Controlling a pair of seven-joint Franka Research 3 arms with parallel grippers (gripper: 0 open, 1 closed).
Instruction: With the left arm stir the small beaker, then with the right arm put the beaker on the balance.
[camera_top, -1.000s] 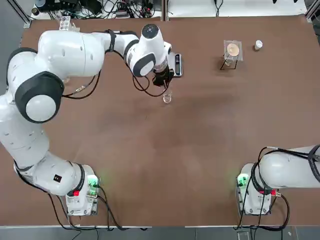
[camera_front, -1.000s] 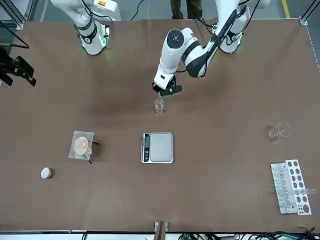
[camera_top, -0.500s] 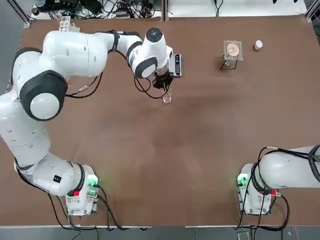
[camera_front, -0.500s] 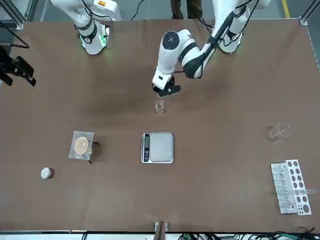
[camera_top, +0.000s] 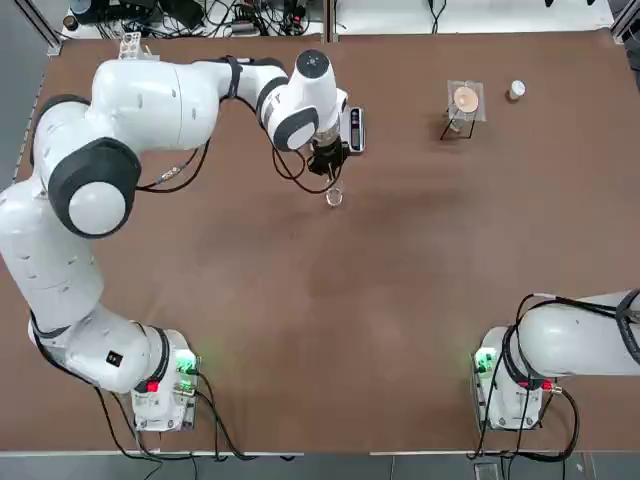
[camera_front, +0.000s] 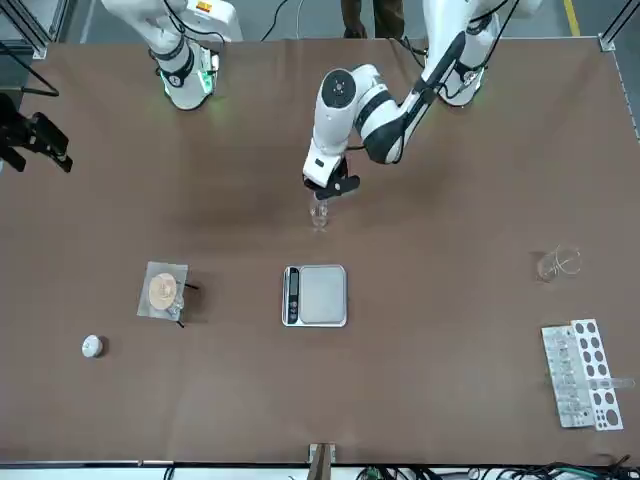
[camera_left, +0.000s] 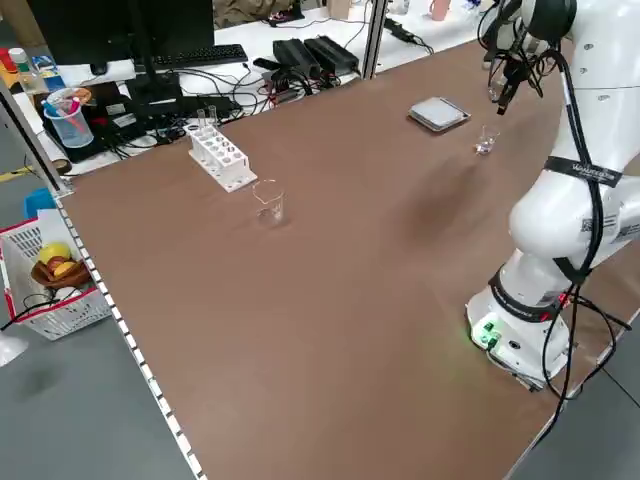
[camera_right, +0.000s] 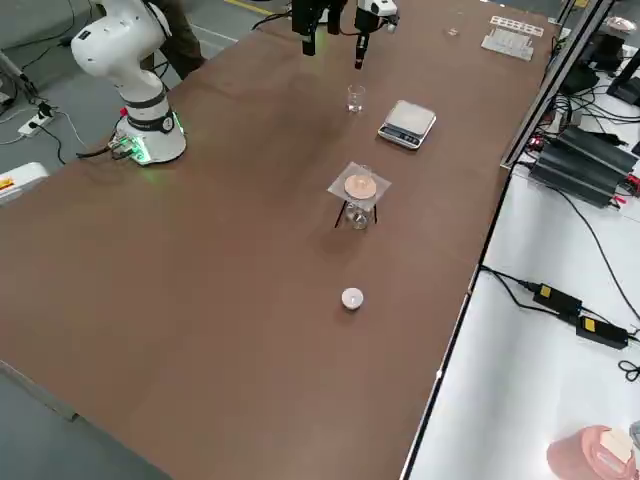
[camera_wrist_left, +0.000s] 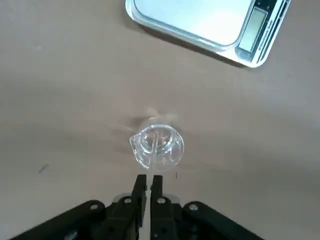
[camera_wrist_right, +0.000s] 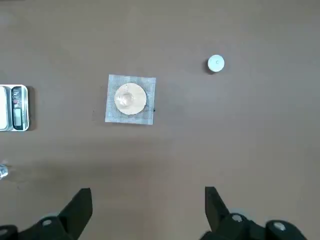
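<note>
Left gripper (camera_wrist_left: 148, 184) pinched tight on a thin glass rod (camera_wrist_left: 154, 155), tip dipping into the small beaker (camera_wrist_left: 157, 146) at centre frame; balance (camera_wrist_left: 210, 22) upper right. Keep circles small, off the wall. Right gripper (camera_wrist_right: 147, 197) spread wide, parked.

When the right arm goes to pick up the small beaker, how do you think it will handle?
The small beaker is clear glass, so probably stiff, slippery and breakable under a hard squeeze. It looks tiny beside the balance, so likely very light and easily knocked over. A thin rod, pinched by the left gripper, reaches into it; lifting before that clears could tip it.
</note>
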